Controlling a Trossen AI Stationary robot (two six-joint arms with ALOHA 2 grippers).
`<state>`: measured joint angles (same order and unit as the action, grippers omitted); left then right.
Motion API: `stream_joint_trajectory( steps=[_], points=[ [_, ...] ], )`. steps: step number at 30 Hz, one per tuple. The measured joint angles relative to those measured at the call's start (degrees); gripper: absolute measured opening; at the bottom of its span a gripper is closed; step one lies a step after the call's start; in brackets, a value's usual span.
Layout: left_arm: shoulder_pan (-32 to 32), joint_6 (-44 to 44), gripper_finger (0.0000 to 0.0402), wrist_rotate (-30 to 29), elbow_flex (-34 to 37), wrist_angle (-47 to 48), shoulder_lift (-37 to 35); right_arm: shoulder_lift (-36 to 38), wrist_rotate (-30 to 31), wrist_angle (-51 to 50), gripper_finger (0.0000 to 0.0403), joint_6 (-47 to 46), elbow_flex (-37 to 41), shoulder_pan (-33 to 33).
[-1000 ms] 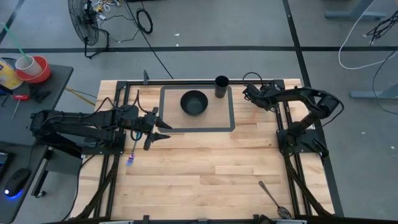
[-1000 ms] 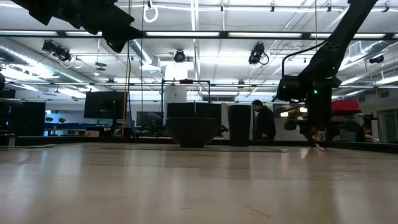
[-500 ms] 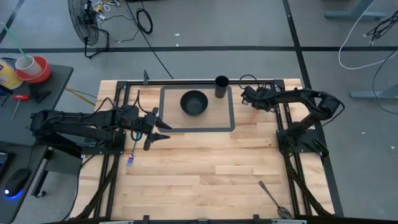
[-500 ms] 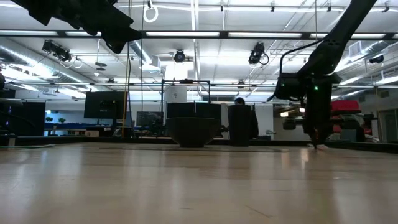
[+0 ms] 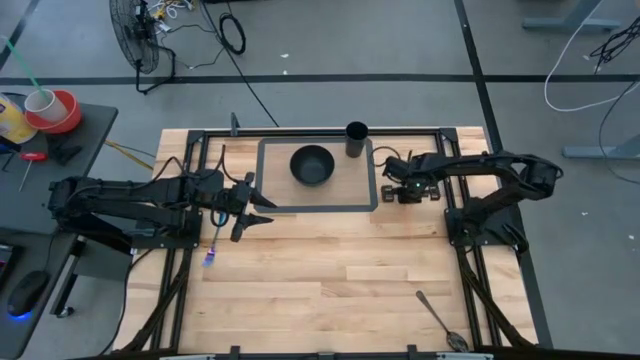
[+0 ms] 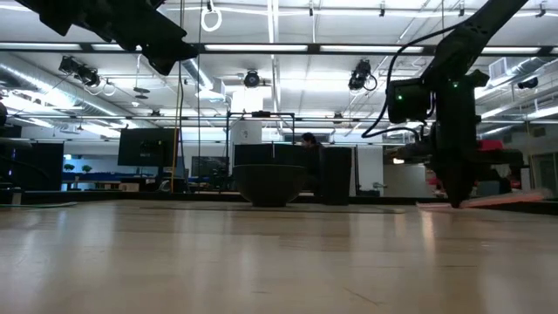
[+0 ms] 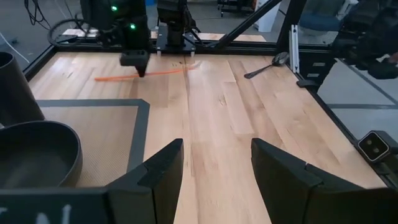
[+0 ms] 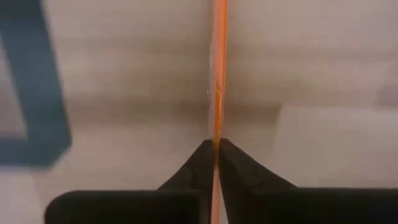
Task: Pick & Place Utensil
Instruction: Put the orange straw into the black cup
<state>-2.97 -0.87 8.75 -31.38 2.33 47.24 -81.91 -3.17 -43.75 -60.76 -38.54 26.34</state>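
Note:
A thin orange utensil point(image 7: 168, 71) is in my right gripper point(image 5: 391, 190), which is shut on it just to the right of the dark-bordered mat point(image 5: 370, 205). The utensil also shows in the right wrist view point(image 8: 217, 74) and in the low view point(image 6: 493, 199). A black bowl point(image 5: 312, 165) and a black cup point(image 5: 356, 139) stand on the mat. My left gripper point(image 7: 214, 168) is open and empty above the mat's left near corner. A silver spoon point(image 5: 437, 316) lies flat near the table's front right corner. My right gripper pinches the orange utensil's thin shaft point(image 8: 217, 134) between its two fingertips, part-way along its length. The fingers point(image 7: 138, 62) point down from above and lie across it. The utensil lies about level, close over the table; whether it touches the wood I cannot tell.
A dark metal frame point(image 5: 455, 200) runs along the table's edges and right side. A small blue and purple thing point(image 5: 209, 258) lies under the left arm. Bare wood spans the table's near half point(image 5: 330, 290). A person stands far behind the table point(image 6: 307, 144).
My right gripper has gone from beside the cup toward the table's near edge and a little left, and has closed on the orange utensil. My left arm has kept still.

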Motion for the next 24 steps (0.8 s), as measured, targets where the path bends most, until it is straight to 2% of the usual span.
stream_joint_trajectory(
  steps=[5, 13, 17, 24],
  points=[
    [0.0, 0.0, 0.0194, -0.1, 0.0, -0.1, 0.0, 0.0, 0.4, 0.4, 0.0044, -0.3, 0.0, -2.5],
    [0.0, 0.0, 0.0194, -0.1, 0.0, -0.8, 0.0, -0.3, 6.9, 7.7, 0.0100, 1.5, 0.0, -0.8],
    [0.0, 0.0, 0.0194, -0.1, 0.0, -0.8, 0.0, -2.4, 9.9, 9.0, 0.0102, 4.2, 0.0, 1.6],
    [0.0, -0.4, 0.0194, -0.1, 0.0, -0.8, 0.0, -4.0, 9.5, 9.2, 0.0083, 6.5, -0.3, 3.0]
  ],
)
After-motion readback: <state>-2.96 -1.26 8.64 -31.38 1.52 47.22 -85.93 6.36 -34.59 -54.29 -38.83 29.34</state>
